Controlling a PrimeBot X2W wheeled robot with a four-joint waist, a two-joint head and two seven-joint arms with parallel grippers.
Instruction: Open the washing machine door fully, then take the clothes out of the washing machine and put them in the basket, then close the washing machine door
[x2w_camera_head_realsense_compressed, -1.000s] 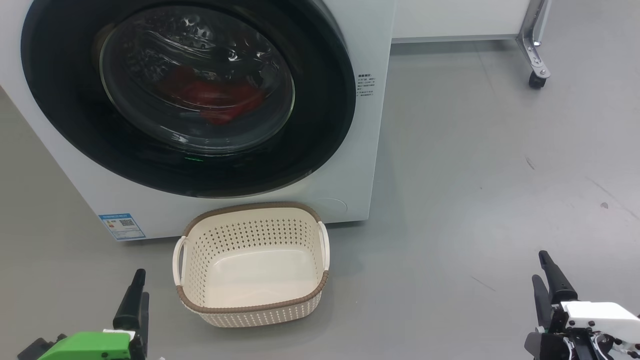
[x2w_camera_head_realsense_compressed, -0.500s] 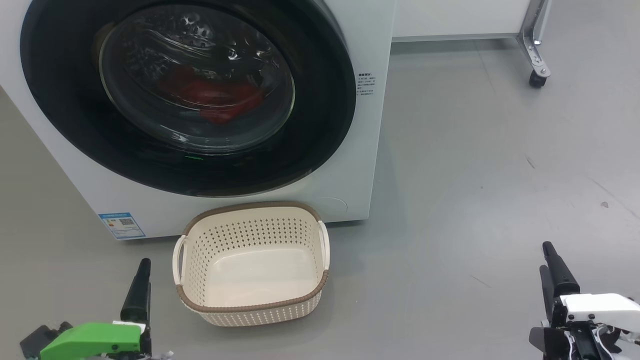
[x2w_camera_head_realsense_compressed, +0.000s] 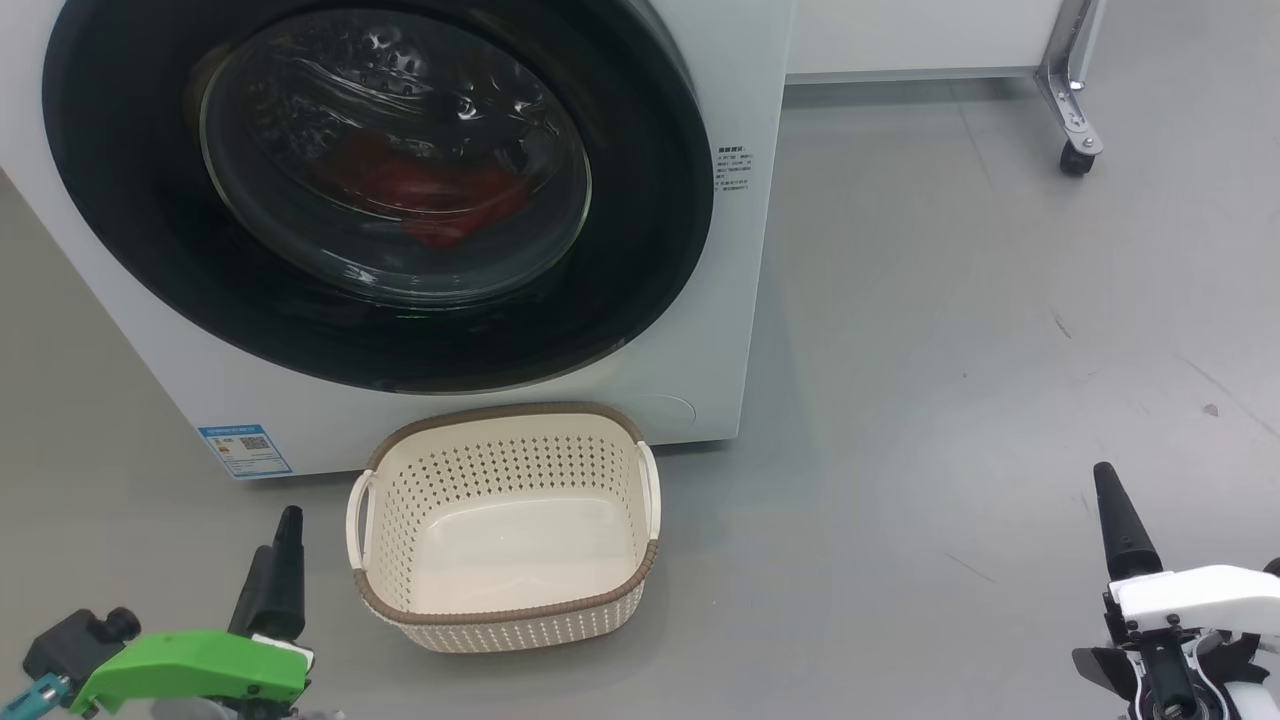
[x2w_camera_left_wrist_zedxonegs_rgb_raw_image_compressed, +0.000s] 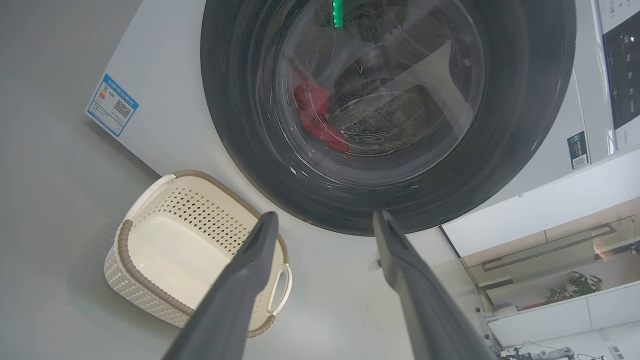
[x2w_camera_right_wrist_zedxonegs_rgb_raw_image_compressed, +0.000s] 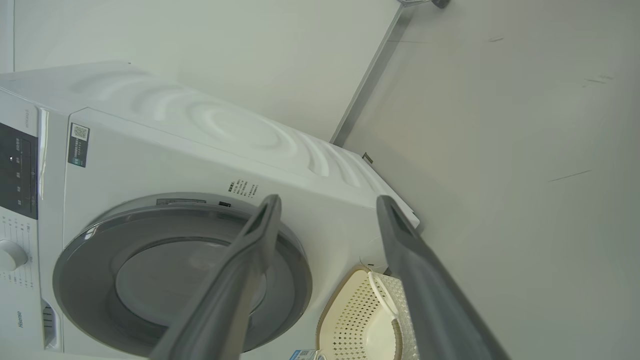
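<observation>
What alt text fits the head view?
A white washing machine with its black door shut and red clothes behind the glass. An empty cream basket stands before it; the left hand and right hand show at the bottom corners.

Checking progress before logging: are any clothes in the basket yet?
No, the basket holds nothing; the red clothes lie behind the closed washing machine door.

Grey floor (x2w_camera_head_realsense_compressed: 950, 300), perhaps castored frame (x2w_camera_head_realsense_compressed: 1072, 125)
</observation>
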